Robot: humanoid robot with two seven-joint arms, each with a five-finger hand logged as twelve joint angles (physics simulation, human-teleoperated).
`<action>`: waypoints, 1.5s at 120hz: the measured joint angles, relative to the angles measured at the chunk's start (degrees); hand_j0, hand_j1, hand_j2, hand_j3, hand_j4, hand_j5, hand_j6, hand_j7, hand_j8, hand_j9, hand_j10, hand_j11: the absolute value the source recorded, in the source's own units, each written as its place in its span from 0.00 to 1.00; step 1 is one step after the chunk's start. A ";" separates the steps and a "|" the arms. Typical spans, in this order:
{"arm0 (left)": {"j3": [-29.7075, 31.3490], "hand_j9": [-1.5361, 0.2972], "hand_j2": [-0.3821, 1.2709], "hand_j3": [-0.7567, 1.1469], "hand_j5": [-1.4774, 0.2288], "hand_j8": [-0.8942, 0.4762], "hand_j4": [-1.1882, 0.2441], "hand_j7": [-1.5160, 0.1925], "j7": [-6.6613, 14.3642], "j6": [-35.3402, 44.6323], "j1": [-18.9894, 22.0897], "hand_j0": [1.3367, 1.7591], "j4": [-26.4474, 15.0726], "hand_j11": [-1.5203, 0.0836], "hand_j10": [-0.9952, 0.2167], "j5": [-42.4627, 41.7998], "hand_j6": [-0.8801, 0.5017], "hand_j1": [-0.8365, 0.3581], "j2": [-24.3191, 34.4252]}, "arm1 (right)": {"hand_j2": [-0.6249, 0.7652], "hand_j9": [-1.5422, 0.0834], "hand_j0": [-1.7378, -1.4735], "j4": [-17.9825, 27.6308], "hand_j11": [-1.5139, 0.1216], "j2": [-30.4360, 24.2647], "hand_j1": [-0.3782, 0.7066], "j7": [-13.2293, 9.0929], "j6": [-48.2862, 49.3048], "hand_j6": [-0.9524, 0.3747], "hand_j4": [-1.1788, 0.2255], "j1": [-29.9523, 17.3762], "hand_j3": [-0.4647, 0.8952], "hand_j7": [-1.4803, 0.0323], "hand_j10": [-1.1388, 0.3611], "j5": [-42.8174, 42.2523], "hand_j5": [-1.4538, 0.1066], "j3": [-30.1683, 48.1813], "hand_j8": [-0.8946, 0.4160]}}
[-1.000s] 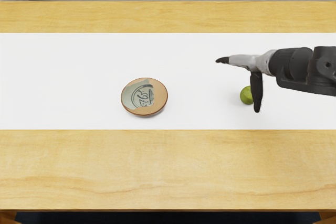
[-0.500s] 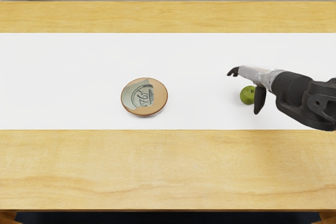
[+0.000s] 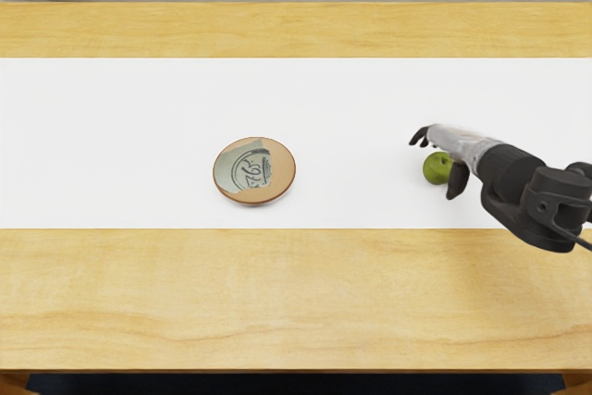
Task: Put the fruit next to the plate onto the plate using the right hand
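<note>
Table (image 3: 277,302) w/ white runner (image 3: 139,136); plate (image 3: 289,171) mid-runner. Right hand (image 3: 449,150) near runner's right edge, fingers spread either side of green fruit (image 3: 434,168), not pinching it, prob. lining up a grasp. Fruit on runner, well apart from plate.

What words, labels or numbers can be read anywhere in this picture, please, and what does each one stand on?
No readable text anywhere.
Plate: dark brush strokes at its centre, resembling script or digits, but too blurred to read as any word or number.
Fruit, right hand, table: no markings visible.
</note>
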 joint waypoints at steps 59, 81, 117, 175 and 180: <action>0.00 0.84 0.23 0.40 0.87 0.65 0.83 0.89 0.00 0.00 0.00 0.76 -0.02 0.95 0.82 0.00 0.64 0.99 0.00 | 0.40 0.67 0.30 -5.65 0.65 4.12 0.41 0.00 -1.27 0.45 0.59 -0.25 0.34 0.68 0.52 -0.07 0.64 0.35 0.41; 0.00 0.84 0.23 0.40 0.87 0.65 0.83 0.89 0.00 0.00 0.00 0.76 -0.02 0.95 0.82 0.00 0.64 0.99 0.00 | 0.40 0.63 0.30 -6.39 0.61 4.46 0.47 0.00 -1.87 0.41 0.55 -0.42 0.34 0.63 0.49 0.06 0.60 0.25 0.37; 0.00 0.84 0.23 0.40 0.87 0.65 0.83 0.89 0.00 0.01 0.00 0.76 0.00 0.95 0.82 0.00 0.64 0.99 0.00 | 0.38 0.55 0.31 -6.92 0.53 4.75 0.55 -0.01 -2.52 0.35 0.49 -1.06 0.34 0.56 0.43 0.35 0.51 0.51 0.34; -0.01 0.84 0.23 0.40 0.87 0.65 0.83 0.89 0.00 0.01 0.00 0.76 0.00 0.95 0.82 0.00 0.64 0.99 0.00 | 0.58 0.31 0.33 -8.60 0.29 7.08 0.60 0.05 -2.49 0.40 0.33 3.43 0.34 0.34 0.39 6.17 0.27 1.79 0.43; 0.00 0.84 0.23 0.40 0.87 0.65 0.83 0.89 0.00 0.00 0.00 0.76 0.00 0.95 0.82 0.00 0.64 0.99 0.00 | 0.60 0.31 0.33 -8.55 0.28 7.67 0.61 0.06 -2.40 0.40 0.33 4.31 0.34 0.33 0.40 6.57 0.26 1.81 0.44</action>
